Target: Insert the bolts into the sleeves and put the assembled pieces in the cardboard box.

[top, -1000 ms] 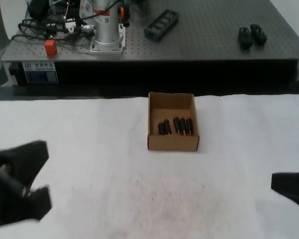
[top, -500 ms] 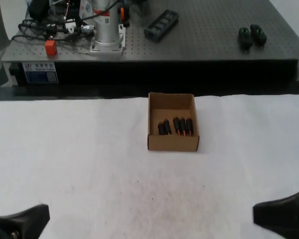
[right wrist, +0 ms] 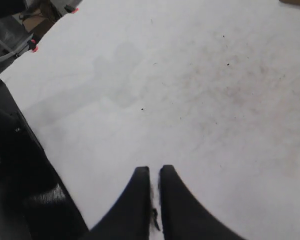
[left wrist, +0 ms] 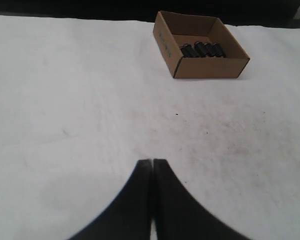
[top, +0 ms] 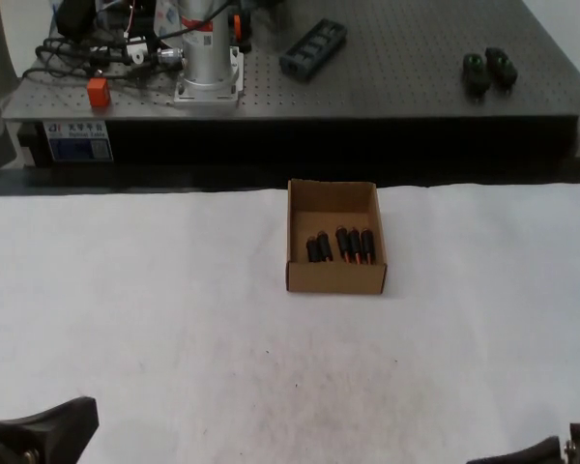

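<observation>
The handful of short black bolt-in-sleeve pieces point(top: 341, 246) lie side by side in the small open brown cardboard box point(top: 335, 275). I'd guess they're light, stiff and smooth enough to roll, so pinch across a sleeve's middle. The left gripper point(left wrist: 152, 161) and right gripper point(right wrist: 154, 169) are both closed up and empty, and since a second ago both arms have backed off to the near edge.

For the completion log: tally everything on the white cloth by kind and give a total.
Brown open-topped cardboard box: 1
Black cylindrical bolt-and-sleeve pieces, lying inside the box: 5
Total: 6
</observation>
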Robot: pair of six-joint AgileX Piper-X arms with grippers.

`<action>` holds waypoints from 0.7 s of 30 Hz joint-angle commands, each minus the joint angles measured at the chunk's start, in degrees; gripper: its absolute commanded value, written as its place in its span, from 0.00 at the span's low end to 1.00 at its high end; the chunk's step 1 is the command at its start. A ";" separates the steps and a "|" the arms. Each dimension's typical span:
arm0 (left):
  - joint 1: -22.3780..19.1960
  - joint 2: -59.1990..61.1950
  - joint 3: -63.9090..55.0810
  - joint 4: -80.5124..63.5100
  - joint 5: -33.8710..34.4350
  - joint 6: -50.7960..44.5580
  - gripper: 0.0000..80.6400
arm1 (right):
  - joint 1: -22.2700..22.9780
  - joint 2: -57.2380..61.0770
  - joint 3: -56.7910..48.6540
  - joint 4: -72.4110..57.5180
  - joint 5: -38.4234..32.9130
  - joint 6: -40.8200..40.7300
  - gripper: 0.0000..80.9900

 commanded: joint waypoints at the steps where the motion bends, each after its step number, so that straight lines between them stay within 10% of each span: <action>1: -0.04 -0.48 -0.28 -0.67 -0.16 -0.66 0.01 | 0.21 -0.07 -0.46 -1.97 -0.61 -0.05 0.09; 21: -0.04 -0.39 9.71 -5.11 -0.54 -7.44 0.01 | 0.21 -3.54 8.73 -8.10 3.56 9.44 0.09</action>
